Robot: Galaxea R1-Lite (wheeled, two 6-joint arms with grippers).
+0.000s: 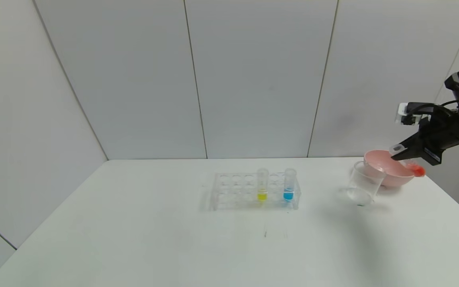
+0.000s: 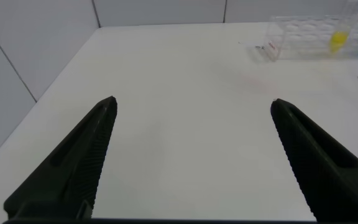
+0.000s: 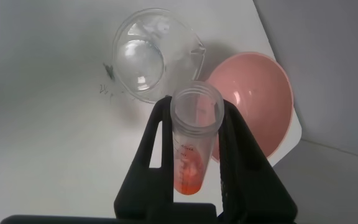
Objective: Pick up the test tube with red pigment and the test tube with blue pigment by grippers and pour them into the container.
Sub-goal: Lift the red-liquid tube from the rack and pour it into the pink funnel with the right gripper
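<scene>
- The test tube with red pigment (image 3: 191, 140) sits clamped in the right gripper (image 1: 407, 153), tilted above the pink bowl (image 1: 389, 175); only the right wrist view shows its graduation marks.
- The container (image 1: 363, 185) stands just beside the bowl, at its 8 o'clock in the head view.
- The test tube with blue pigment (image 1: 289, 185) stands upright in the rack (image 1: 229, 191), a yellow tube (image 1: 262, 185) near it.
- The left gripper (image 2: 191, 162), seen only from its own wrist, hangs over bare surface (image 1: 134, 239), jaws wide apart.
</scene>
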